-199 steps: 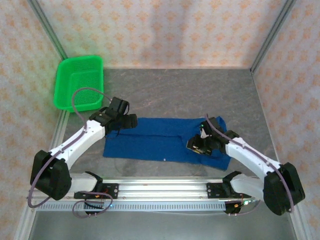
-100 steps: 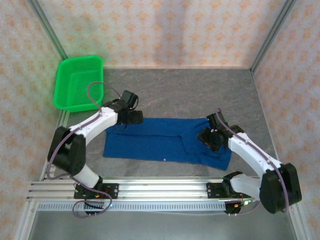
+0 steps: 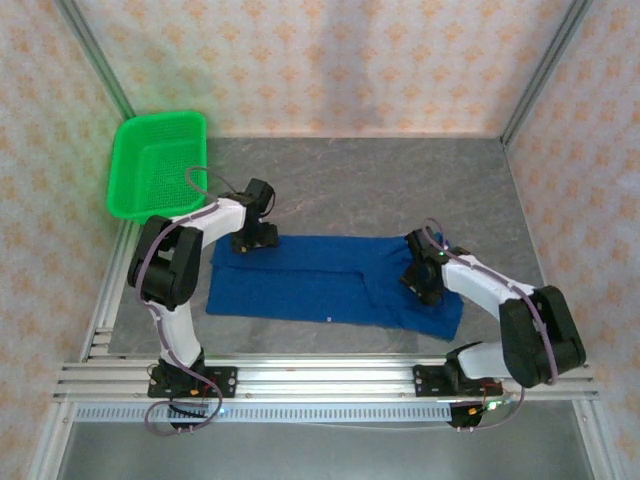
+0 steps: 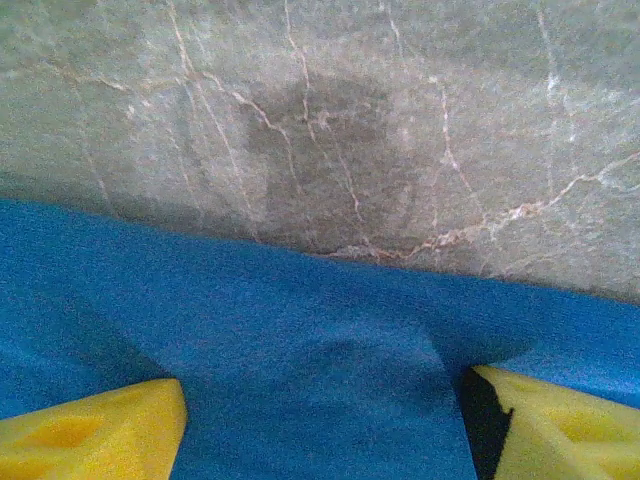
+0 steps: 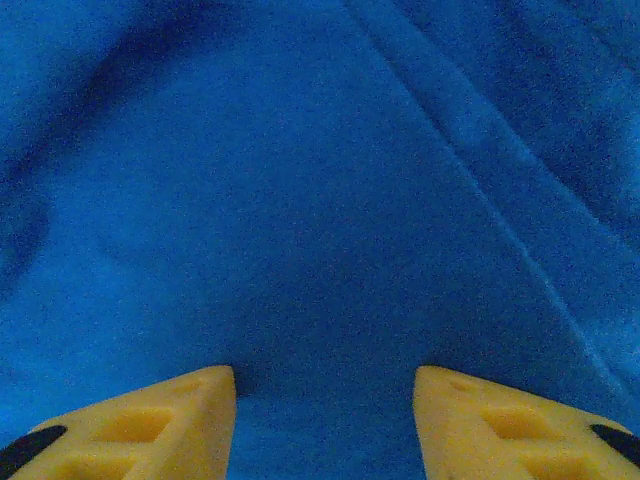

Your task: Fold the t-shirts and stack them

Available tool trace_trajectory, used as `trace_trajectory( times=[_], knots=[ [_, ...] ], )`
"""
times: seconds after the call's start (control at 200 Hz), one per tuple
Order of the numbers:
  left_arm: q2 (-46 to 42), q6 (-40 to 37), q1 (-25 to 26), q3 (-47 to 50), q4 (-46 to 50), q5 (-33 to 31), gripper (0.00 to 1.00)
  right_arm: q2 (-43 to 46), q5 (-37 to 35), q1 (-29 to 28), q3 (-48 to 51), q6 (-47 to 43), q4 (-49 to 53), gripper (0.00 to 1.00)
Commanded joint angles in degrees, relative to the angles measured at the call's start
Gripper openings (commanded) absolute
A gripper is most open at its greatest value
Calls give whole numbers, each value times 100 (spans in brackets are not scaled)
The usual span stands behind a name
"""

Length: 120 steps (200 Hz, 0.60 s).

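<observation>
The royal-blue t-shirt (image 3: 310, 280) lies flat on the grey marble table as a long folded strip, plain side up, its print hidden. My left gripper (image 3: 252, 238) is down at the strip's far left corner. In the left wrist view it (image 4: 320, 430) stands open, yellow fingertips (image 4: 100, 430) wide apart with blue cloth (image 4: 300, 340) between them near the shirt's far edge. My right gripper (image 3: 421, 277) sits low over the strip's right part. The right wrist view shows it (image 5: 325, 420) open, its pads (image 5: 150, 420) on either side of smooth cloth (image 5: 300, 200) with a seam running diagonally.
A green plastic basket (image 3: 158, 165) stands at the back left corner. Bare marble (image 3: 380, 185) stretches behind the shirt. The aluminium rail (image 3: 320, 375) with both arm bases runs along the near edge. Patterned walls and metal posts close in the sides.
Both arms have reached forward and down onto the shirt: the left gripper swung right to the far left corner, and the right gripper dropped and shifted slightly right on the right part.
</observation>
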<state>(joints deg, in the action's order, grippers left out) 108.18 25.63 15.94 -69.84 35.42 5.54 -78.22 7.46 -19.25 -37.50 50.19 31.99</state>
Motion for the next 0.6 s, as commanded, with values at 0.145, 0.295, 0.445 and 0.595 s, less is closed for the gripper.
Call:
trace_trajectory(
  times=[0.145, 0.295, 0.445, 0.595],
  knots=[
    [328, 152, -82, 199, 338, -140, 72, -1563, -684, 441, -1129, -131, -137, 51],
    [159, 379, -78, 454, 452, -99, 72, -2962, -558, 763, -2751, -536, 203, 51],
    [-205, 815, 33, 720, 508, 190, 72, -4758, -177, 892, -5395, -1239, 904, 53],
    [-431, 1252, 367, 896, 598, 498, 72, -6656, 757, 889, -8668, -1770, 1756, 55]
  ],
)
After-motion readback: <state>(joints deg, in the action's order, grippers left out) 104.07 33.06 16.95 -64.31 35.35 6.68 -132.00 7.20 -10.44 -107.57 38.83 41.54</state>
